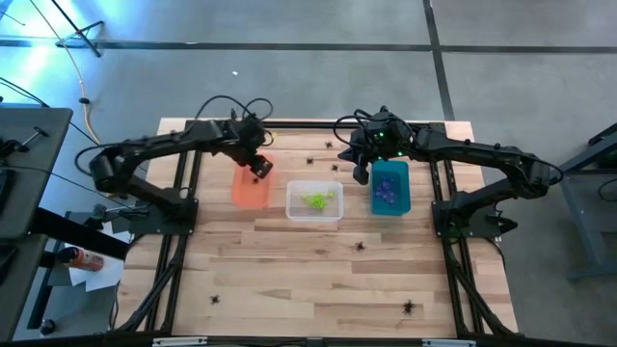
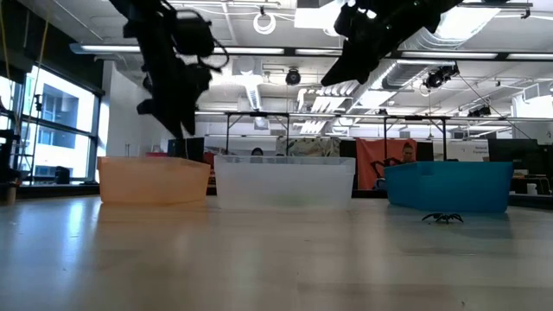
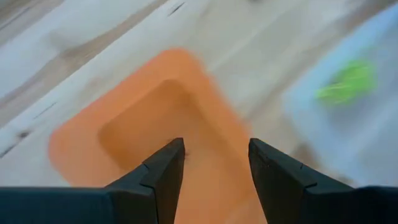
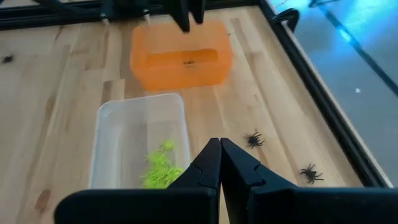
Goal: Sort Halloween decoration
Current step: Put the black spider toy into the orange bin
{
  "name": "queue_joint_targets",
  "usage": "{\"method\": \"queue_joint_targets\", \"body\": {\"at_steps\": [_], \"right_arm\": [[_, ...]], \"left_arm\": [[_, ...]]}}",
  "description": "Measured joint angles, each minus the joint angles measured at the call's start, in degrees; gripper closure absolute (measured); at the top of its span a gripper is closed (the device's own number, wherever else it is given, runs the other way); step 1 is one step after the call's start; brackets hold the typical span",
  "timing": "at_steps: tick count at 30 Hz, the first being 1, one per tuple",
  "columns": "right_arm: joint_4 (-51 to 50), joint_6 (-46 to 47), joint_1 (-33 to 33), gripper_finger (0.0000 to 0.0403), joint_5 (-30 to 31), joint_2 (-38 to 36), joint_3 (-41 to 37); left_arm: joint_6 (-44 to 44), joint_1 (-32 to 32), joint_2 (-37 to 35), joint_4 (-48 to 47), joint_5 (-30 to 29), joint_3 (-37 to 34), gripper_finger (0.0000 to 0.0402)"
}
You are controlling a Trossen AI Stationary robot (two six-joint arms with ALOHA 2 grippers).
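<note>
Orange plastic bin sits beneath my left claw, whose dark fingers stand apart holding nothing, while my right claw hangs pinched shut, empty, near black plastic spiders on the wooden table.

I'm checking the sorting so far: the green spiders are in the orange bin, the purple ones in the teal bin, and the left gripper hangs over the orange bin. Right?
Not quite. The green spiders lie in the clear bin, the middle one, as the high view shows. The rest stands: the purple ones are in the teal bin, and the left gripper hangs over the orange bin.
</note>
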Motion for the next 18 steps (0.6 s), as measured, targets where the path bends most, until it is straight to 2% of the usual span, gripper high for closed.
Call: {"method": "queue_joint_targets", "body": {"at_steps": [4, 10, 14, 18], "right_arm": [[-0.61, 0.17, -0.02, 0.0402, -6.01, -0.43, 0.02], [-3.92, 6.03, 1.55, 0.0402, -15.83, -0.82, 0.02], [-8.14, 4.66, 5.43, 0.0402, -17.60, -0.84, 0.01], [-16.07, 5.36, 10.34, 0.0402, -18.35, -0.86, 0.02]], "left_arm": [[-1.11, -3.64, -7.26, 4.49, 0.87, 0.00, 0.0234], [7.93, -13.42, -18.49, 22.73, 6.78, -3.09, 0.0234], [6.47, -18.00, -22.96, 30.20, 5.75, -5.79, 0.0234], [2.98, -19.90, -24.55, 30.63, 3.47, -6.36, 0.0234]]}}
